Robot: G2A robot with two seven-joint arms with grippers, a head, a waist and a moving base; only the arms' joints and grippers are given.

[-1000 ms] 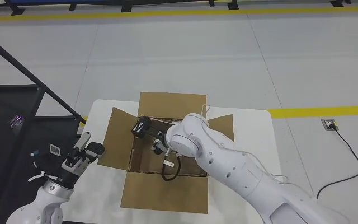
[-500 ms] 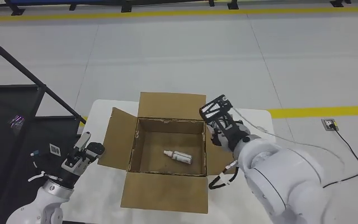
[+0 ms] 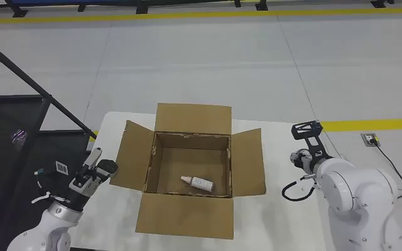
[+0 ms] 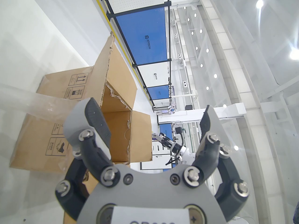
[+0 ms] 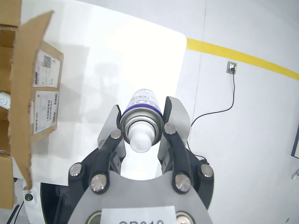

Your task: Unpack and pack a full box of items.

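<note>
Right end effector (image 5: 142,104) clamping spray can (image 5: 144,97) over table (image 5: 121,47), left end effector (image 4: 151,117) spread wide beside open box (image 3: 185,216)

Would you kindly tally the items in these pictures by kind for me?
Cardboard box: 1
Bottle: 1, lying inside the box
Spray can: 1, held in the right claw
Total: 3

Rows of ceiling lamps (image 4: 258,3) light the hall evenly and flare into streaks in the left wrist view. The white table (image 5: 130,54) glares, the spray can (image 5: 141,117) glints at its metal top, and the box (image 3: 191,169) throws only a pale shadow beside its right flap. Straight lines bow near both wrist views' edges.
</note>
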